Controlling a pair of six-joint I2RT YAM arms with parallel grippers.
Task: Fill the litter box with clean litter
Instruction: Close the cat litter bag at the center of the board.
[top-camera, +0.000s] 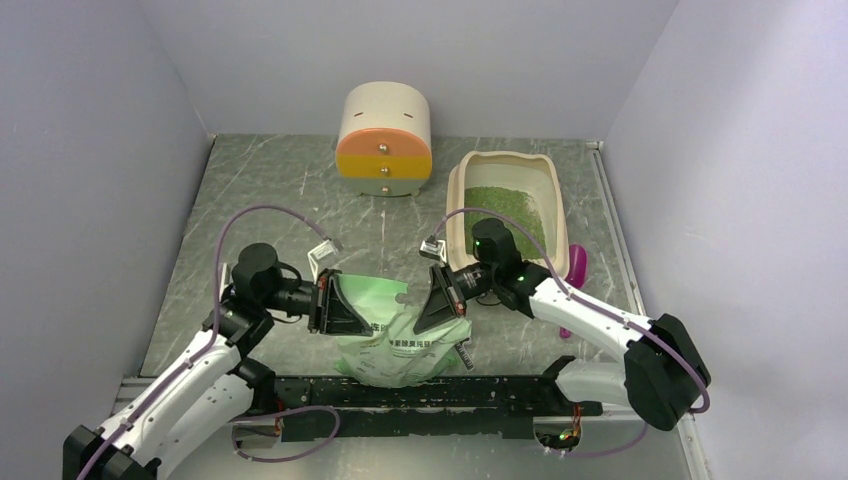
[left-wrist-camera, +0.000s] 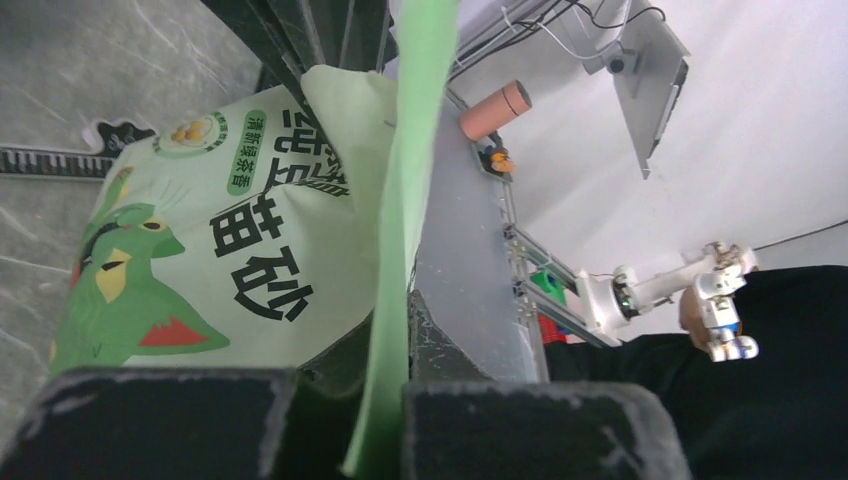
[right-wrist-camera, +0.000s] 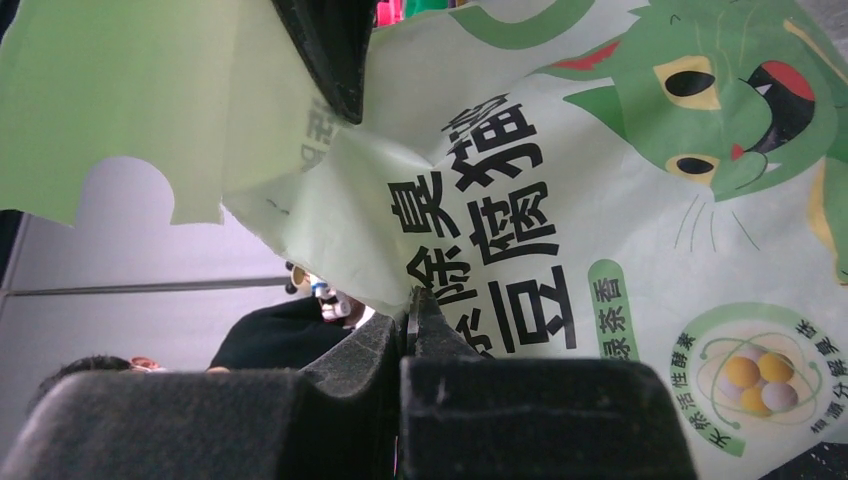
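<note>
Bag (top-camera: 400, 350) sitting at near table (top-camera: 260, 230) edge, touching black rail (top-camera: 500, 398), between both arms. Open room lying left of it and behind, up to drawer unit (top-camera: 385, 140) at back wall. Litter box (top-camera: 458, 190) standing back right, close to right wall, litter (top-camera: 505, 210) covering its floor. Scoop (top-camera: 577, 265) lying just beside box's right side. Left gripper (top-camera: 345, 308) clamping bag's left top edge, right gripper (top-camera: 432, 305) pinching the right edge. Both arms reaching inward, well above the table, fingers pointing at each other. Grey marbled top, plain pale walls enclosing three sides.
</note>
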